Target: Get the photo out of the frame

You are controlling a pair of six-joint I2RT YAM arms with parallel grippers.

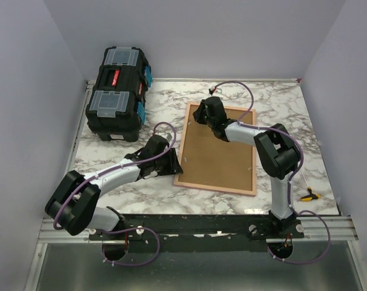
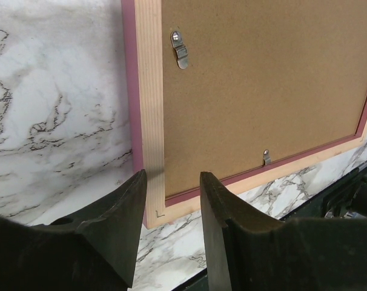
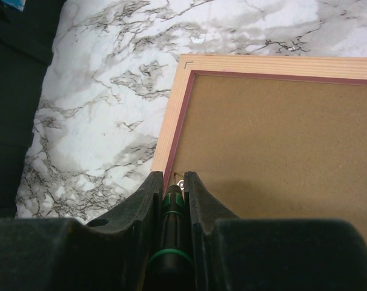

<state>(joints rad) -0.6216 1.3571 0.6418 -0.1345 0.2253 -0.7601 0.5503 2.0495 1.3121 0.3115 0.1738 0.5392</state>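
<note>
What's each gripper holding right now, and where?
Right gripper grips a black-and-green tool by its handle; left gripper holds nothing, jaws open at a corner of the frame.

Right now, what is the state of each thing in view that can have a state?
frame: lying face down, cork back up, backing in place.
metal clip: flat on the backing.
toolbox: closed.
left claw: open, empty, at a frame corner.
right claw: shut on a screwdriver, its tip at the frame's inner edge.
photo: not visible.
</note>
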